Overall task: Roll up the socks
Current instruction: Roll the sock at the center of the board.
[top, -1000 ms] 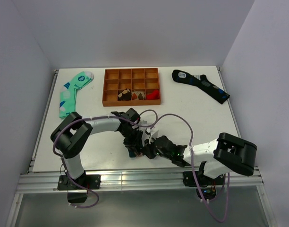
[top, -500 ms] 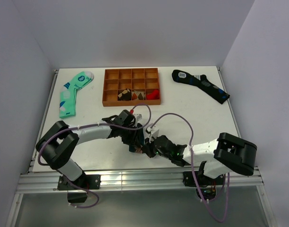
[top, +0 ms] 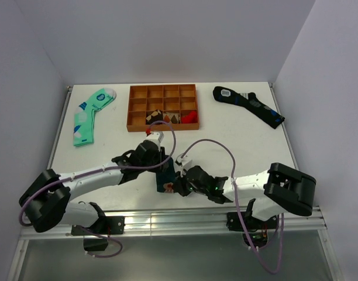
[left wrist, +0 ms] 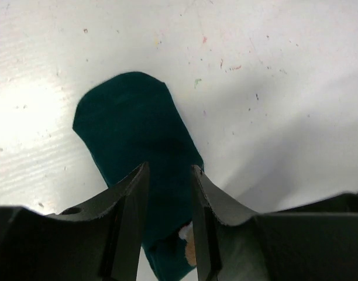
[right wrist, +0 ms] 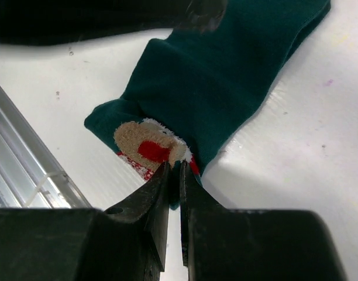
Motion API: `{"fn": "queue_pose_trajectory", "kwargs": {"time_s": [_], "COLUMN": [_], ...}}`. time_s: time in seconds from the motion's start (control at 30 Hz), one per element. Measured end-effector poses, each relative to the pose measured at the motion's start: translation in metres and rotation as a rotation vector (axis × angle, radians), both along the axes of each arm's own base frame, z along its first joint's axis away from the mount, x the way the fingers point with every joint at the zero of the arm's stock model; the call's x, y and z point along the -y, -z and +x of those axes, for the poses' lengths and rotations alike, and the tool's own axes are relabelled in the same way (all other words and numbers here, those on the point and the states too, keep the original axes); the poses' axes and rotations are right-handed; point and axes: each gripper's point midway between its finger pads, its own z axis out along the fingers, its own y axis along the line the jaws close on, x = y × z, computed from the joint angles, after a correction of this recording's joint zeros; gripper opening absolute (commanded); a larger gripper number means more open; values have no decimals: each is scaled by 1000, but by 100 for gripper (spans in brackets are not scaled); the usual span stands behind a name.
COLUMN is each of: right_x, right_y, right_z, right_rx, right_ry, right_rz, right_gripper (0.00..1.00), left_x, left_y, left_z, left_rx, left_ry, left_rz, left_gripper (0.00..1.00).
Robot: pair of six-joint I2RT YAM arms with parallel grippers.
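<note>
Presently the socks (right wrist: 226, 64) lie flat on the table (top: 237, 146) close to its near edge, between the two arms and well apart from the orange tray (top: 161, 127), the mint-green sock (top: 88, 114) and the black sock (top: 249, 105).

Right gripper (right wrist: 174, 181): clenched on the socks. The jaws stand almost together on the fabric edge, just beside the cartoon figure (right wrist: 147, 143). This is the end nearest the table's front rail.

Left gripper (left wrist: 169, 199): released. The jaws stand narrowly parted above the middle of the socks, with teal fabric showing flat through the gap. No fold is seen between them. Whether the tips press on the cloth cannot be told.

Governing relation: the long axis of the socks runs from the figure end, at the right gripper, away toward the rounded plain end on the tray side. From the left gripper, that plain end lies ahead and the figure end lies behind and below. The right arm is the nearer to the figure end and already has it.

Assessment: no turn of the roll is visible yet, so the task looks to be at its start. The roll would need to travel along this axis, from the figure end toward the plain end. A thin edge pinch may slip.
</note>
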Motion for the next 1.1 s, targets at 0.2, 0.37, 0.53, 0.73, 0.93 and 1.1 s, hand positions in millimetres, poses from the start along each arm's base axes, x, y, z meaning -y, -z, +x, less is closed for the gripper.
{"fn": "queue_pose_trajectory", "kwargs": {"time_s": [0.2, 0.37, 0.53, 0.73, 0.93, 1.1], "right_x": [-8, -10, -7, 2, 7, 10], "right_y": [0, -1, 0, -2, -3, -2], "right_z": [-4, -10, -14, -11, -11, -13], "right_rx": [-64, -125, -192, -280, -318, -341], "right_ry": [-17, -29, -44, -39, -58, -74], "right_rz": [-41, -91, -130, -207, -290, -331], "right_gripper": [9, 9, 10, 10, 10, 10], "left_x": [-7, -17, -17, -12, -15, -12], "left_y": [1, -5, -23, -29, -14, -6], "left_z": [-29, -42, -51, -66, -80, -90], "left_rx": [135, 214, 291, 338, 347, 353], "left_ry": [-27, -57, -66, -50, -38, -26], "left_rz": [-20, -76, -158, -205, -181, -166], "left_gripper": [40, 41, 41, 39, 38, 39]}}
